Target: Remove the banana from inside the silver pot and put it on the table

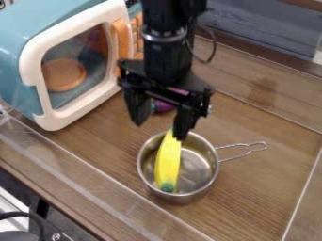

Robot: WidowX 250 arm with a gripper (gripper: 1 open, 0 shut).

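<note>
While the pincer hangs over the far side of the silver pot, its two fingers spread wide: nothing held between them.
Banana: one, lying lengthwise inside the pot, its near green tip by the near wall, its far end partly hidden behind the gripper.
Pot: one, upright on the table, with one wire handle pointing away from the toy microwave.
Done: the open pincer is above the pot, in what appears to be the approach; no part of the removal itself is accomplished.
Left: lowering, closing on the fruit, lifting it past the rim, setting it on the wood and letting go.
Other objects, counted: one toy microwave, with one round brown disc seen within; one purple object, largely concealed behind the gripper.
Robot arm: one, with a single pincer.
</note>
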